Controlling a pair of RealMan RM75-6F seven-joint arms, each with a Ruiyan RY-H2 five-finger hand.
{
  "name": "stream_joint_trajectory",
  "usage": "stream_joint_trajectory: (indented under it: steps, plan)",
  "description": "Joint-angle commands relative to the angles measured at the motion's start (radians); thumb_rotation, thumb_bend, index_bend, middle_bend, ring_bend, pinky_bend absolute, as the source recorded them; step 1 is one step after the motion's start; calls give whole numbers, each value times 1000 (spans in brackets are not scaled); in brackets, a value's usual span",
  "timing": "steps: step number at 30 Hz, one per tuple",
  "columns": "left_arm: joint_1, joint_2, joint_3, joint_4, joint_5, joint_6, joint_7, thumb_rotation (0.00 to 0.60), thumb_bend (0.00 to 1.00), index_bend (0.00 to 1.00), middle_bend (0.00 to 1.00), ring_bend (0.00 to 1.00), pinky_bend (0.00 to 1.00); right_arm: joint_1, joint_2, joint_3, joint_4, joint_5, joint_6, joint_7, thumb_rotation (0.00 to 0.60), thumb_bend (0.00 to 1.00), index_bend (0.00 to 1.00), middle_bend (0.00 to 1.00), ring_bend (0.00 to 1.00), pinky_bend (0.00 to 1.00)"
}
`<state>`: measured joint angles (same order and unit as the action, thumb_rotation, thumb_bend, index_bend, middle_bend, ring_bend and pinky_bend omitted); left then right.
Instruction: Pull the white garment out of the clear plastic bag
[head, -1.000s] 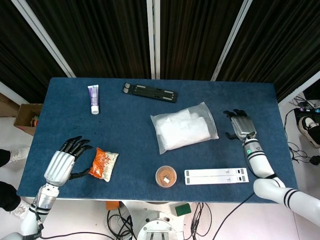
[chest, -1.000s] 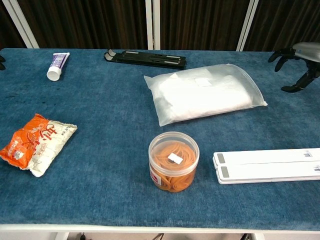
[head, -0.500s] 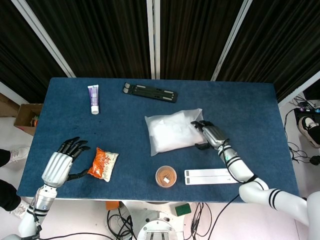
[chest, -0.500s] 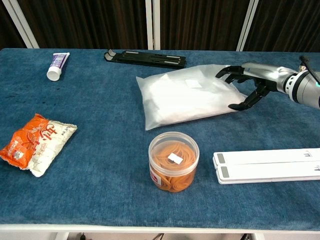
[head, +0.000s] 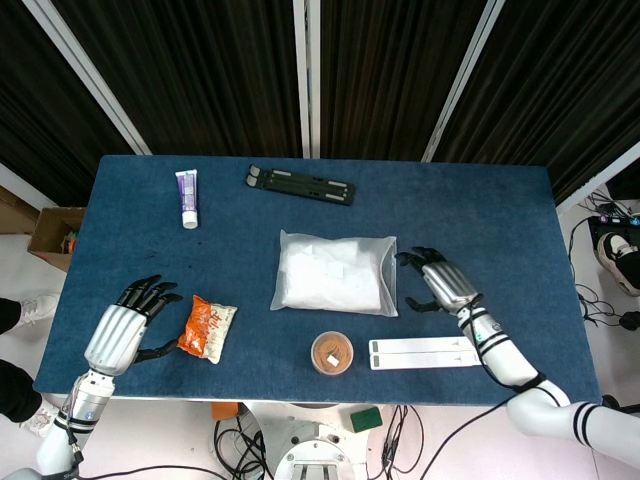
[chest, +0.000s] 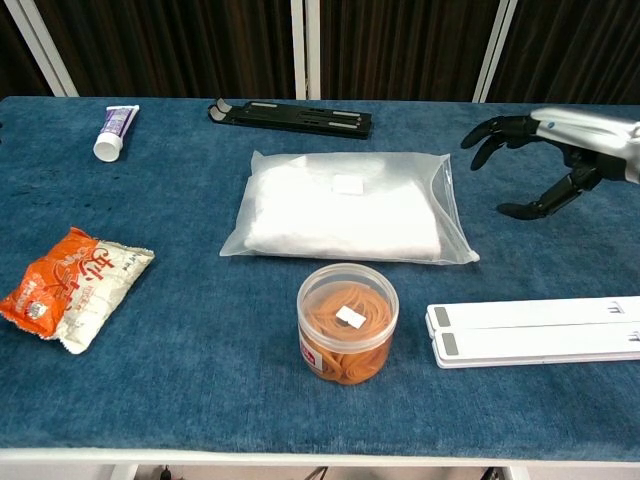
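Chest view: round tub just before bag; right hand spread, empty.

Both hands same build: silver-grey ribbed metal back plate, black fingers and thumb. Left hand: silver back, black fingertips, silver cylindrical wrist behind it with a dark band, white forearm shell below that. Right hand: same silver/black scheme, small green light at the wrist, then white arm segments with black rings. Chest view shows right hand with glossy silver top and black fingers.
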<state>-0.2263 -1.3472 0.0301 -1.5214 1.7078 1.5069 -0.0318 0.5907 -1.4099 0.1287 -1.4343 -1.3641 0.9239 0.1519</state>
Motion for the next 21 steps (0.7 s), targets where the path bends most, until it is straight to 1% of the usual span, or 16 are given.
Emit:
stream_joint_trajectory:
  steps: [1, 2, 4, 6, 8, 14, 21]
  plan:
    - [-1, 0, 0, 0, 3, 0, 0, 600, 126, 297, 208, 105, 164, -49, 26, 3, -22, 82, 67, -173, 600, 245, 405, 163, 0, 73]
    - [-2, -1, 1, -1, 6, 0, 0, 600, 126, 297, 208, 105, 164, -45, 25, 7, -27, 123, 47, -206, 600, 245, 416, 122, 0, 43]
    - [-2, -2, 1, -1, 8, 1, 0, 600, 126, 297, 208, 105, 164, -33, 15, 15, -25, 179, 16, -249, 600, 245, 418, 69, 0, 11]
    - [-1, -1, 1, -3, 9, 2, 1, 600, 126, 297, 208, 105, 164, -13, -10, 26, -7, 229, -16, -281, 600, 245, 408, 27, 0, 0]
    - [-1, 0, 1, -4, 9, 3, 2, 600, 126, 297, 208, 105, 164, 10, -43, 42, 19, 267, -42, -295, 600, 245, 393, 7, 0, 0]
    - [7, 4, 0, -5, 4, 10, 0, 600, 126, 297, 208, 105, 164, 66, -141, 77, 94, 339, -98, -299, 600, 245, 388, 0, 0, 0]
    - [11, 4, 0, 0, 2, 14, -7, 600, 126, 297, 208, 105, 164, 110, -228, 106, 164, 398, -114, -315, 600, 258, 363, 0, 0, 0]
